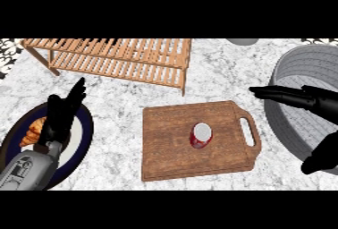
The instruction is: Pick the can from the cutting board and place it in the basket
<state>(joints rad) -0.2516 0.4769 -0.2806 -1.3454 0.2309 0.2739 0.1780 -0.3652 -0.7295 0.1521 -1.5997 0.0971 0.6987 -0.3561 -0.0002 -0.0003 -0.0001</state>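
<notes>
A red can (201, 136) with a white top stands upright near the middle of the wooden cutting board (171, 152). The grey basket (290, 125) sits at the right edge of the counter. My right hand (310, 100) hovers over the basket's near rim, open, fingers stretched toward the left and thumb hanging low at the right edge. It is apart from the can, up and to the right of it. My left hand (61, 112) is open at the left, fingers pointing up, above a plate.
A dark blue plate (79, 138) with a croissant (33, 133) lies under the left hand. A slatted wooden rack (119, 56) stands at the back left. Marble counter shows between board and rack. A grey object (243, 40) peeks in at the top.
</notes>
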